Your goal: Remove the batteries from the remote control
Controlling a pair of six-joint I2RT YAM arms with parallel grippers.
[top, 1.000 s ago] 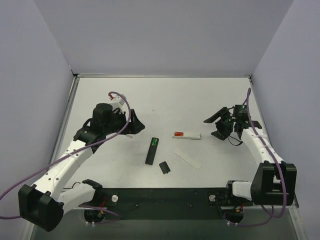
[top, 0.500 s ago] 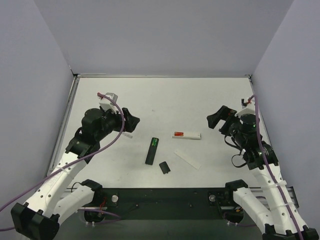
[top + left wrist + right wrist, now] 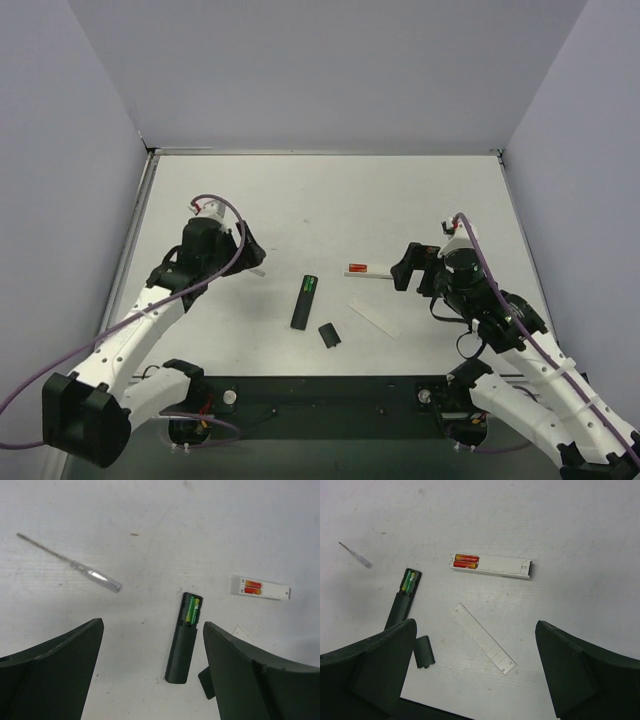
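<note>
The black remote control lies near the table's middle, its slot open at the far end with green batteries inside. In the left wrist view the remote control and batteries lie below and ahead of my open left gripper, nearer its right finger. My left gripper hovers left of the remote. The right gripper hovers right of centre, open and empty. Its view shows the remote and batteries at the left.
A white remote holding red batteries lies right of the black one. Its flat white cover lies nearer me. A small black cover sits by the black remote's near end. A thin clear tool lies at the left.
The right arm rose and turned, and its gripper now hovers by the white remote's right end. The left gripper shifted slightly back and left.
</note>
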